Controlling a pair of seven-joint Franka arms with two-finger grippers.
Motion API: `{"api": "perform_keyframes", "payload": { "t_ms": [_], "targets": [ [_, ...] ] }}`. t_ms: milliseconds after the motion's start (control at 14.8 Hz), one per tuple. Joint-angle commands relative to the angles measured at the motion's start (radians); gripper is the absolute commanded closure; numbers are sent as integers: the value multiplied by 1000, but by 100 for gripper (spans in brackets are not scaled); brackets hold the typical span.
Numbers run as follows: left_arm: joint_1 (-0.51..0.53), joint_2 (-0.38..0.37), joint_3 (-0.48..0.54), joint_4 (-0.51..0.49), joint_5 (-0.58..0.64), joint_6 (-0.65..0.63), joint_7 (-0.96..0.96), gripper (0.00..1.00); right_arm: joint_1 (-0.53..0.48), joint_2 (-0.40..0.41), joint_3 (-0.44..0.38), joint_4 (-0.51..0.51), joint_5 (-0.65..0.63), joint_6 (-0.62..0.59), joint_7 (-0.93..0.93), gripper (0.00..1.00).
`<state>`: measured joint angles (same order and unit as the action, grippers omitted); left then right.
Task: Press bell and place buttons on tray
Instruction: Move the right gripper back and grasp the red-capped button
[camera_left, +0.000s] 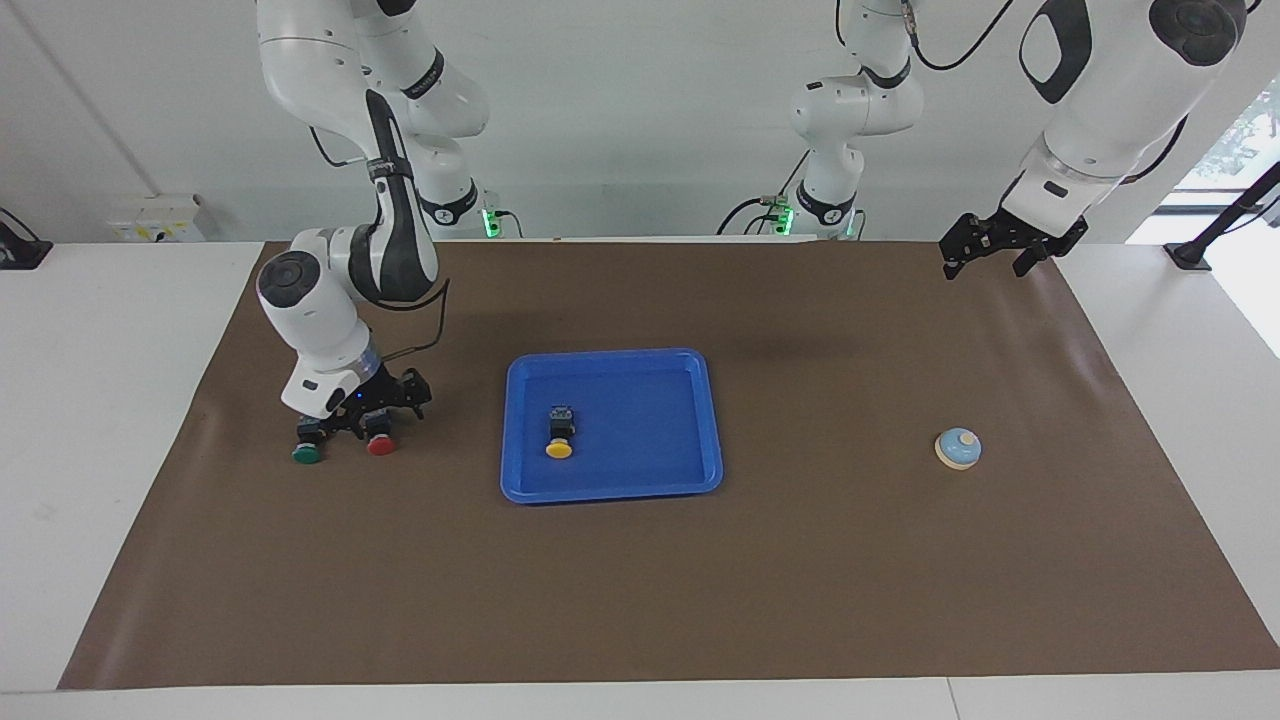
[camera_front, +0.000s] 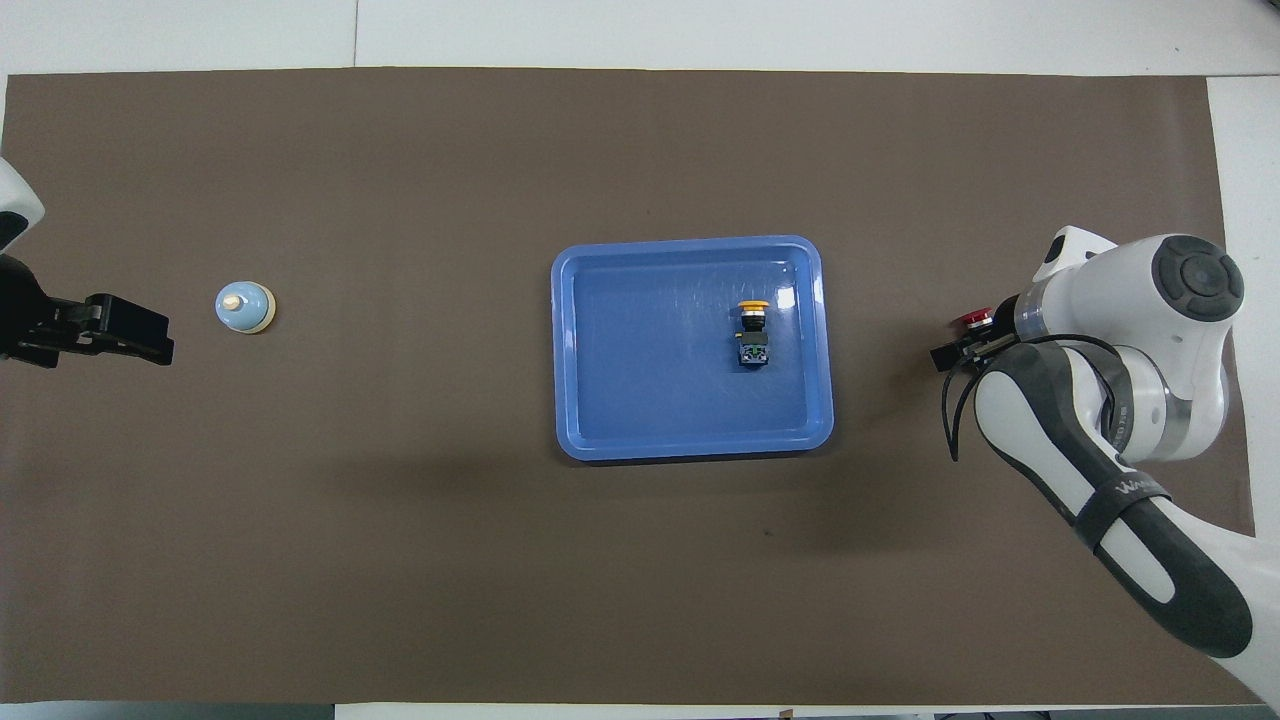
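Right gripper (camera_left: 352, 428) low over the red button (camera_left: 381, 446) and green button (camera_left: 307, 454), fingers apart, gripping nothing. Yellow button (camera_left: 559, 448) lies in the glossy blue tray (camera_left: 700, 420), near its 3 o'clock rim seen overhead. Domed bell (camera_left: 958, 448) sits on the brown mat (camera_left: 800, 580). Left gripper (camera_left: 1000, 250) waits raised, fingers apart.

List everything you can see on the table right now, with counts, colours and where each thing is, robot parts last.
tray: 1, bright blue, mid-table on the mat.
yellow button: 1, black body, lying in the tray.
red button: 1, on the mat toward the right arm's end.
green button: 1, beside the red one.
bell: 1, light blue, cream rim, toward the left arm's end.
mat: 1, brown, covering the table.
right end effector: 1, black, open, low at the red and green buttons.
left end effector: 1, black, open, raised, waiting.
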<state>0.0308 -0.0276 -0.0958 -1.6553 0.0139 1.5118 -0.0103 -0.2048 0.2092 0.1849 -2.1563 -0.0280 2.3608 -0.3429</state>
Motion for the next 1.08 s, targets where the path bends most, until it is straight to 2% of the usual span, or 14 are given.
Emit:
{"api": "perform_keyframes", "payload": {
  "t_ms": [0,136,271,407,542,610,881,1016],
  "targets": [
    [-3,3,4,12,17,-22,1,0,-38,-30,10,-43,-6,17,-13,8],
    [-3,3,4,12,17,-22,1,0,-45,-33,10,-57,-6,21,-22,12],
    [-3,3,4,12,17,-22,1,0,-45,-37,10,-60,-6,21,-22,21],
    [-3,3,4,12,17,-22,1,0,-45,-37,10,-65,-6,23,-22,46],
    [-3,3,4,12,17,-22,1,0,-47,-39,10,-65,-6,21,-34,77],
    [-3,3,4,12,17,-22,1,0,-47,-39,11,-65,-6,20,-41,98],
    [-3,3,4,12,17,-22,1,0,-19,-39,13,-16,-6,2,-19,100],
    [-3,3,4,12,17,-22,1,0,39,-40,13,47,-4,-73,53,100]
  ]
}}
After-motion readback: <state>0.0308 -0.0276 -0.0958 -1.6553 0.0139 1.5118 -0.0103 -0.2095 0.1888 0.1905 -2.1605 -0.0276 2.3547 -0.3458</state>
